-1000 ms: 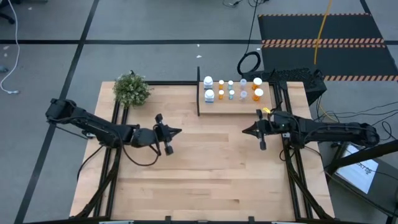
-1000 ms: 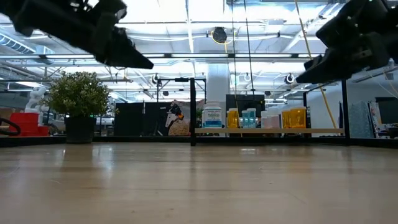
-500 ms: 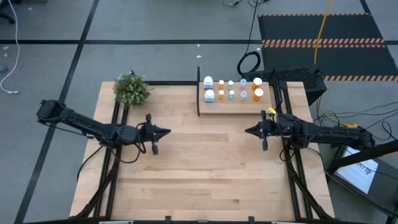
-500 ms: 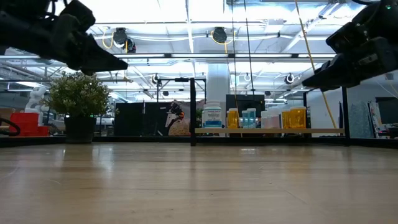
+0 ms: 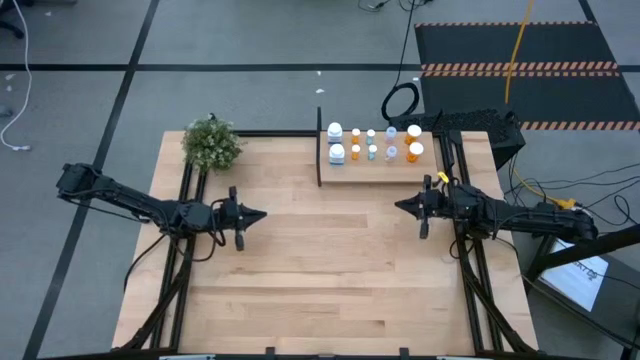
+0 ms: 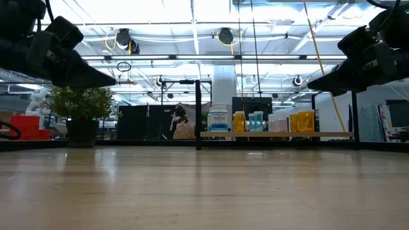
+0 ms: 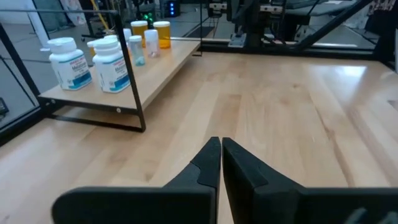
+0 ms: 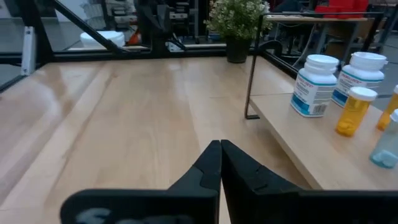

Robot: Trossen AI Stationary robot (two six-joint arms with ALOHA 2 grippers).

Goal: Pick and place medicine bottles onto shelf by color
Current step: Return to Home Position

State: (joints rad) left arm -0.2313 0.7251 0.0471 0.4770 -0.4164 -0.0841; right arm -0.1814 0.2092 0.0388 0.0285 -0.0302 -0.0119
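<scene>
10 medicine bottles [image 5: 337, 152] on the shelf [image 5: 375, 172]; both grippers pressed together

High view: the medicine bottles stand in 2 rows of 5 on the shelf at the far edge of the surface [image 5: 330, 270]. They are paired by column: 2 white, 2 small orange, 2 pale-blue, 2 clear, 2 larger orange. A thin black post [image 5: 319, 150] rises at the shelf corner nearest the plant [image 5: 212, 144]. The left gripper [image 5: 262, 214] and the right gripper [image 5: 397, 208] hover over the surface, tips pointing toward each other, well apart from each other and from the shelf.

Low view: both grippers hang clear of the surface, the left one on the plant's side. The shelf and its medicine bottles show between them, farther back.

Left wrist view: the 2 fingers [image 7: 208, 165] lie together along a thin seam. The shelf stands ahead, with the white pair nearest the post.

Right wrist view: this gripper's 2 fingers also lie together. The shelf lies just beside them, the white pair by the post and an orange bottle next to it.
</scene>
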